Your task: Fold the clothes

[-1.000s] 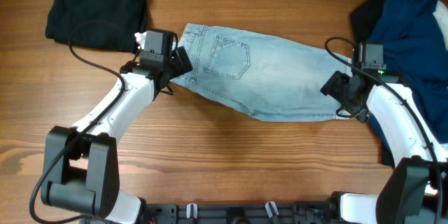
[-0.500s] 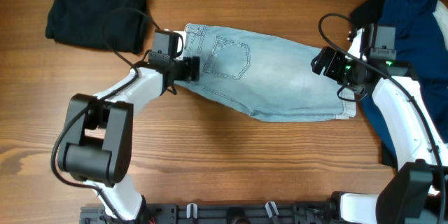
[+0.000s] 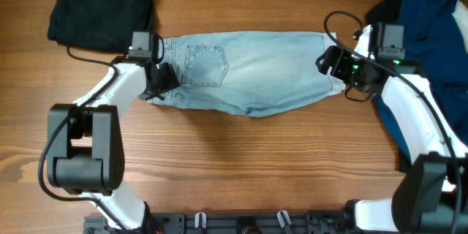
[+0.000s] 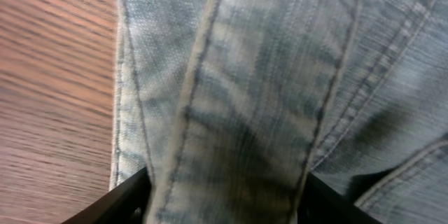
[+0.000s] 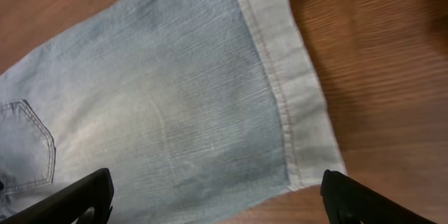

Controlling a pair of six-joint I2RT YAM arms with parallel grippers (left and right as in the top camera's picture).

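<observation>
Our left gripper (image 3: 162, 80) had the waistband of the jeans (image 3: 256, 73) between its fingers; our right gripper (image 3: 328, 63) hung open over their hem.

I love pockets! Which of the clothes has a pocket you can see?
The pale blue jeans in the middle, with a stitched pocket. The black pile and the navy pile show none.
</observation>
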